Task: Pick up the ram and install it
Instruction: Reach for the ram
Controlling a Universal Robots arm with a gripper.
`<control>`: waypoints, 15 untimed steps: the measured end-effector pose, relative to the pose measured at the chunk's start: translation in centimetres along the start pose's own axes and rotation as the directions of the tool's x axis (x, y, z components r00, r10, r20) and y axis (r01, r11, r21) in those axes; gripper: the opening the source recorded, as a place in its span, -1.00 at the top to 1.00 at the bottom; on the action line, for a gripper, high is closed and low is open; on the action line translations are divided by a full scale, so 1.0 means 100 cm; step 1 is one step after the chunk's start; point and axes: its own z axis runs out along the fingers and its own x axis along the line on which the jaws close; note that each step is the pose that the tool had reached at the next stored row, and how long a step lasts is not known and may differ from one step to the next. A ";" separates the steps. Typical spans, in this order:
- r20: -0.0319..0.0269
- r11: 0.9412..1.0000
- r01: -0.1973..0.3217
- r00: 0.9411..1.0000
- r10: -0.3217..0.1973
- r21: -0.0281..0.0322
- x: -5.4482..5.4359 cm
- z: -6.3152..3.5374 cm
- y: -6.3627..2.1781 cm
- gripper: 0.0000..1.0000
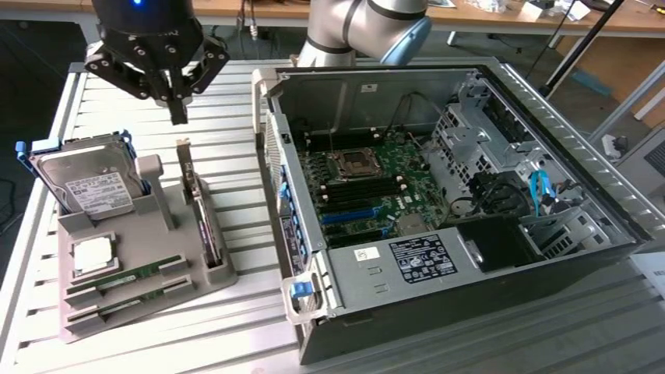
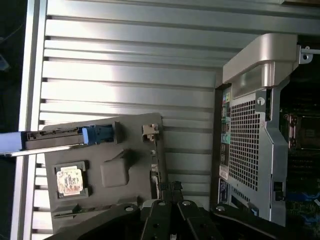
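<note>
Two green ram sticks [image 1: 127,275] lie side by side in slots at the near end of a grey holder [image 1: 156,226] on the slatted table. My gripper [image 1: 179,117] hangs well above the holder's far end, its fingers shut together and holding nothing. The open computer case [image 1: 447,312] stands to the exterior view's right, with the motherboard [image 1: 369,191] and its dark memory slots exposed. In the wrist view my gripper [image 2: 172,207] looks down on the holder [image 2: 130,145] and the case's perforated back panel [image 2: 247,145].
The holder also carries a silver hard drive [image 1: 93,183] in a blue frame, an upright dark expansion card [image 1: 201,214] and a square processor chip [image 1: 92,254]. Inside the case sit a drive cage, cables and a power supply [image 1: 421,261]. Bare slatted table [image 2: 130,65] lies around the holder.
</note>
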 end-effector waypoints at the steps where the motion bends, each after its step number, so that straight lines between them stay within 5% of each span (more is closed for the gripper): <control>1: 0.001 1.000 0.000 1.000 0.000 0.000 0.007 -0.0004 0.0002 0.79; 5: 0.005 1.000 0.000 1.000 0.000 0.000 0.030 -0.0016 0.0004 0.79; 10: 0.004 1.000 0.000 1.000 0.000 0.000 0.034 -0.0017 0.0005 0.79; 12: -0.014 1.000 -0.001 1.000 0.001 -0.001 0.034 -0.0015 0.0005 0.79; 15: -0.048 1.000 -0.003 0.999 0.003 -0.002 0.033 -0.0010 0.0004 0.79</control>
